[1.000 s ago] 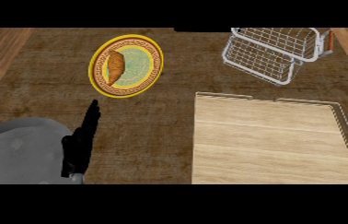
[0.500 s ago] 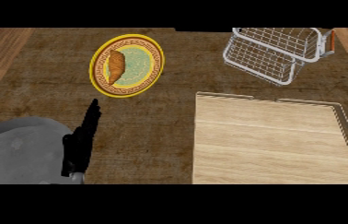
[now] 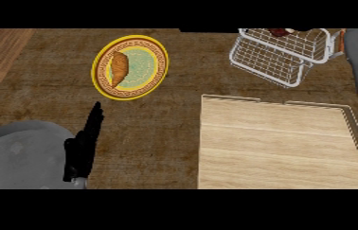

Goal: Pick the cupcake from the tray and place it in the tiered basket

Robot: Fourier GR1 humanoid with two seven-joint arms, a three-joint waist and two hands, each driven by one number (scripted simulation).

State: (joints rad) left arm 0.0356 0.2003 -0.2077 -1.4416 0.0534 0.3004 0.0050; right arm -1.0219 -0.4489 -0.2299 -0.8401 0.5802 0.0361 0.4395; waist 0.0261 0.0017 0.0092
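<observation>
The wooden tray (image 3: 280, 144) lies at the right with nothing on it. The white wire tiered basket (image 3: 280, 58) stands at the upper right. A small dark brown thing (image 3: 282, 32), which may be the cupcake, shows at the basket's top edge, mostly cut off. My left hand (image 3: 84, 144) rests at the lower left, edge-on, fingers straight and pointing away, holding nothing. A grey sliver (image 3: 352, 54) at the right edge beside the basket may be my right forearm. The right hand itself does not show.
A yellow-rimmed plate (image 3: 150, 75) with a croissant (image 3: 120, 68) on it sits at the upper left, a little beyond my left hand. The dark wood counter (image 3: 161, 129) runs between the plate, the hand and the tray.
</observation>
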